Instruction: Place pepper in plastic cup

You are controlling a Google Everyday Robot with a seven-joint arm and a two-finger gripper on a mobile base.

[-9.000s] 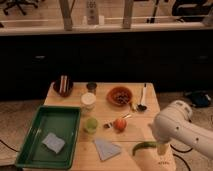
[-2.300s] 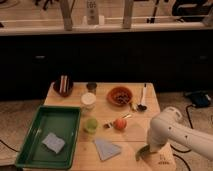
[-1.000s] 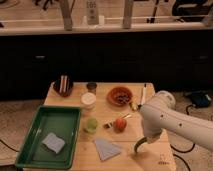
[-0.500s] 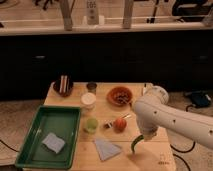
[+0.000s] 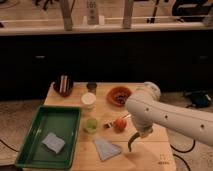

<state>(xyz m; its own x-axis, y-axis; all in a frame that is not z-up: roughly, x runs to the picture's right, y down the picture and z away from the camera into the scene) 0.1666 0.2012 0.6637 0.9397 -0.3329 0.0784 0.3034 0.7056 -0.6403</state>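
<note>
The pepper [image 5: 132,143] is seen held by its upper end in the gripper [image 5: 138,134], tucked beneath the white arm [image 5: 170,117] at the table's [image 5: 162,150] five o'clock; the pick-up is judged done, the transfer and drop remain; the plastic cup [image 5: 90,125] stands well apart toward nine o'clock; a placard [image 5: 91,6] at twelve o'clock cannot be read.

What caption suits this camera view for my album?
End effector, right of the fruit, holds the green pepper above the table; light-green plastic cup waits left.
</note>
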